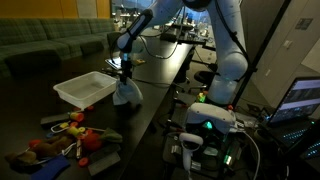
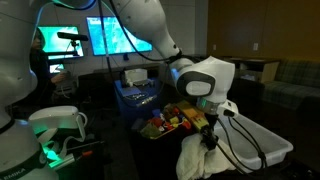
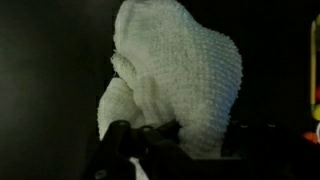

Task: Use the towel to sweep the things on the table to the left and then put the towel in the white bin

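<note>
Gripper [image 3: 143, 132] jaws pinching white nubbly cloth towel [image 3: 175, 75]; it hangs bunched up below them. White rectangular plastic bin [image 1: 85, 91] lies just beside, toward frame-left in an exterior view.

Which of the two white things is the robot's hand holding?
The white towel, hanging bunched from the hand. The white bin beside it is a rigid rectangular tub that the hand is not touching.

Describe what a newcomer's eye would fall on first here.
A white towel hangs bunched from the end effector, filling the wrist view. Close beside it stands a white bin, and a heap of colourful toys lies on the dark table near the bin.
</note>
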`<state>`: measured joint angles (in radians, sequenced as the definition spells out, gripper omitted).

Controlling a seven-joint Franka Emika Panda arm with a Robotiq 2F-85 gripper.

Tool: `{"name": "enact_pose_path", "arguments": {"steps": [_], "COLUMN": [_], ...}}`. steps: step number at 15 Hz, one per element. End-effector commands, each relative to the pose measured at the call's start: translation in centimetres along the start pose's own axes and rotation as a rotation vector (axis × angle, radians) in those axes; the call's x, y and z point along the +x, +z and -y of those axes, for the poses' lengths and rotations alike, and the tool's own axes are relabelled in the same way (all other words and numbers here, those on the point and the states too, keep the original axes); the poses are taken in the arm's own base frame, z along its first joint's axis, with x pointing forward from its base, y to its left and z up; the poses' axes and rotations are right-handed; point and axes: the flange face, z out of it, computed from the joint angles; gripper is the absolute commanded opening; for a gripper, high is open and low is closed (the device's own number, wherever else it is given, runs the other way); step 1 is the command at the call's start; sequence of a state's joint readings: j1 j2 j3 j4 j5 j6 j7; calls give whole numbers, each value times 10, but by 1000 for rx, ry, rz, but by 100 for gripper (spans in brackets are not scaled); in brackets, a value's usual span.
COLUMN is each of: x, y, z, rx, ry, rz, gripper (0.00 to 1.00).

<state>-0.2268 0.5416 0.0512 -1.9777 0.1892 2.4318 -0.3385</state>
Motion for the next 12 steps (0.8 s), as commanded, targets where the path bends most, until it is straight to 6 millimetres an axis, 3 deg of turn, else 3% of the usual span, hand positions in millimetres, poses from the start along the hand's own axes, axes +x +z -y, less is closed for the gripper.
{"name": "enact_pose_path", "arguments": {"steps": [1,7,12], "x": [36,74,90], "y": [43,115,145], "z": [20,69,115], "rx": [-88,-156,-162], "ry": [44,49,-22], "rz": [-58,-87,-86], "gripper": [4,4,4]}}
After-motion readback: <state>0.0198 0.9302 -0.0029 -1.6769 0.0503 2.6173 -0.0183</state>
